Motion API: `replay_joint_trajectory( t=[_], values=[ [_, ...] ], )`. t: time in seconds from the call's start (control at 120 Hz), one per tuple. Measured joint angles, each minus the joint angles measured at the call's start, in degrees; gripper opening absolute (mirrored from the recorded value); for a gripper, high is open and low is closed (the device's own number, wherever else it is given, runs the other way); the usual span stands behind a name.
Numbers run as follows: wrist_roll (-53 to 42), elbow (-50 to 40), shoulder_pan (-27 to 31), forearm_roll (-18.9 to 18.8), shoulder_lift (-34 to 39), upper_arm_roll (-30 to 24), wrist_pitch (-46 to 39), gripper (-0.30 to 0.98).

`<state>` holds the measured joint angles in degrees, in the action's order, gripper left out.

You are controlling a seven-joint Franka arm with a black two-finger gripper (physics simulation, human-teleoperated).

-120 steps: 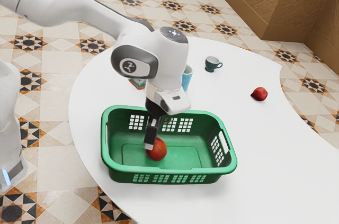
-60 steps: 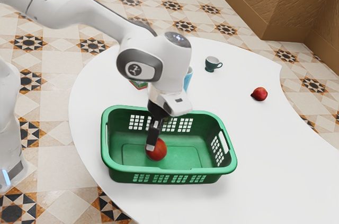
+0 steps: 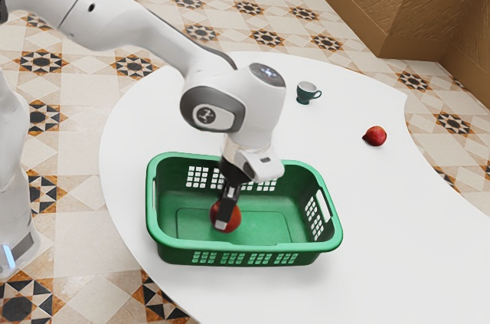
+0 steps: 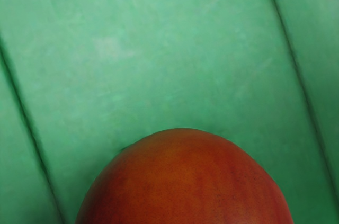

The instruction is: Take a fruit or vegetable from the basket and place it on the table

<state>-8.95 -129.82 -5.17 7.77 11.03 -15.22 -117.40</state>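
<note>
Jaws of the black gripper (image 3: 223, 222), their spread impossible to tell, reach inside the green basket (image 3: 245, 248) to the red fruit (image 4: 185, 181), probably to straddle it.

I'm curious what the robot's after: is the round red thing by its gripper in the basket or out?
In. The round red thing sits low inside the green basket, with green floor showing beside it.

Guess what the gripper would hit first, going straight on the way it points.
Most likely the red fruit right by the gripper, then the green basket's floor; depth is hard to judge.
</note>
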Motion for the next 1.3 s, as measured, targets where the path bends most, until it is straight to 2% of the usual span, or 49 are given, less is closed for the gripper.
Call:
replay_joint_trajectory(
  t=[0.242, 0.3, 0.375, 0.433, 0.608, 0.725, 0.858, 0.942, 1.008, 1.158, 1.3],
  values=[
    [0.06, 0.13, -0.15, 0.03, -1.11, -0.14, -0.47, 0.67],
    [0.09, 0.14, -0.20, 0.14, -1.23, -0.16, -0.53, 0.63],
    [0.14, 0.11, -0.21, 0.27, -1.28, -0.16, -0.59, 0.48],
    [0.22, 0.13, -0.21, 0.25, -1.29, -0.17, -0.64, 0.42],
    [0.43, 1.59, -0.17, -0.08, -0.36, 0.05, -0.60, 0.39],
    [0.43, 7.54, -0.12, -0.40, 1.41, 0.18, 1.28, 0.34],
    [0.21, 18.42, 0.10, -1.26, 1.11, 1.32, 5.65, 0.32],
    [0.03, 24.43, -0.10, -1.89, -0.72, -1.70, 8.52, 0.33],
    [-0.12, 29.72, -0.68, -2.32, -4.00, -3.08, 10.60, 0.33],
    [-0.52, 54.70, -1.69, -5.77, -23.35, -3.26, 17.18, 0.34],
    [-0.91, 70.13, -4.91, -9.08, -40.58, -3.68, 21.28, 0.32]
  ],
)
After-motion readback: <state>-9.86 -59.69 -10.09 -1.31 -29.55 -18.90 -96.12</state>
